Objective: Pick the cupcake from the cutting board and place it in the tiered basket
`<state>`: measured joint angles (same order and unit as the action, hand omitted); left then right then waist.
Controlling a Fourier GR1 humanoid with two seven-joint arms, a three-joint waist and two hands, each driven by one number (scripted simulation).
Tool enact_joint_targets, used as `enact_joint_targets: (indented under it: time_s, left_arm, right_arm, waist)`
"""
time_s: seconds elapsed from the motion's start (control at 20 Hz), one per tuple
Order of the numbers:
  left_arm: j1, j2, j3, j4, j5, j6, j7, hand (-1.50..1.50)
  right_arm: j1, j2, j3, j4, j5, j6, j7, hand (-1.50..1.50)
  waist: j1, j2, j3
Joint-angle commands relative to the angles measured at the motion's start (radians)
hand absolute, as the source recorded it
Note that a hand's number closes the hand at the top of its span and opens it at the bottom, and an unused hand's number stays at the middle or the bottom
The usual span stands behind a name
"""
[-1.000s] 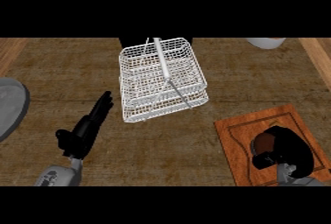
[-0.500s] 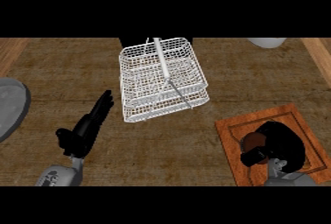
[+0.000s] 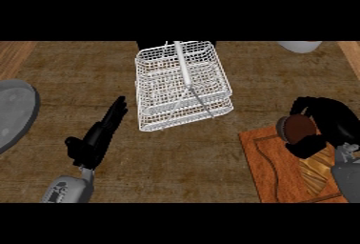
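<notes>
A brown cupcake (image 3: 298,129) shows its round top between the curled fingers and thumb of my right hand (image 3: 330,123), lifted above the far end of the wooden cutting board (image 3: 281,171) at the lower right. The white wire tiered basket (image 3: 183,86) stands at the middle back of the counter, to the left of that hand. My left hand (image 3: 98,136) rests open at the lower left, fingers straight and pointing toward the basket, holding nothing.
A grey plate (image 3: 14,114) lies at the left edge. A white bowl (image 3: 299,45) sits at the back right, partly cut off. Bare brown counter lies between the left hand and the cutting board.
My right hand has risen off the cutting board with the cupcake and moved farther back. The left hand has stayed still.
</notes>
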<state>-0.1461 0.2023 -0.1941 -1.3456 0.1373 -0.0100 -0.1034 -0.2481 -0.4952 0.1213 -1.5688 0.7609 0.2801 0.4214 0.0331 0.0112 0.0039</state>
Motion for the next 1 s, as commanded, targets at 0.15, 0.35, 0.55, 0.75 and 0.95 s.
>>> enact_joint_targets:
  time_s: [0.15,0.35,0.55,0.75,0.95]
  left_arm:
    - [-0.009,-0.021,-0.001,0.000,-0.002,0.017,0.022,0.00]
    - [0.027,-0.015,-0.007,-0.017,-0.017,0.010,0.000,0.00]
    - [-0.021,0.027,0.040,0.018,-0.014,-0.024,0.020,0.00]
    - [0.030,0.005,0.029,-0.037,-0.012,-0.023,0.033,0.00]
    - [-0.010,-0.023,0.030,-0.020,-0.024,-0.001,0.046,0.00]
  right_arm:
    - [-0.162,-0.041,-0.218,0.103,-0.361,0.075,-0.402,1.50]
    - [-0.284,-0.073,-0.266,0.216,-0.392,0.092,-0.527,1.50]
    - [-0.457,-0.053,-0.256,0.259,-0.420,0.159,-0.446,1.50]
    - [-0.598,-0.009,-0.258,0.244,-0.477,0.224,-0.257,1.50]
    - [-0.769,0.084,-0.228,0.285,-0.477,0.192,-0.084,1.50]
  waist:
    - [-0.012,-0.005,0.000]
    - [-0.008,-0.007,-0.003]
    - [-0.018,-0.009,-0.004]
    - [-0.021,-0.012,-0.004]
    - [-0.018,-0.013,-0.005]
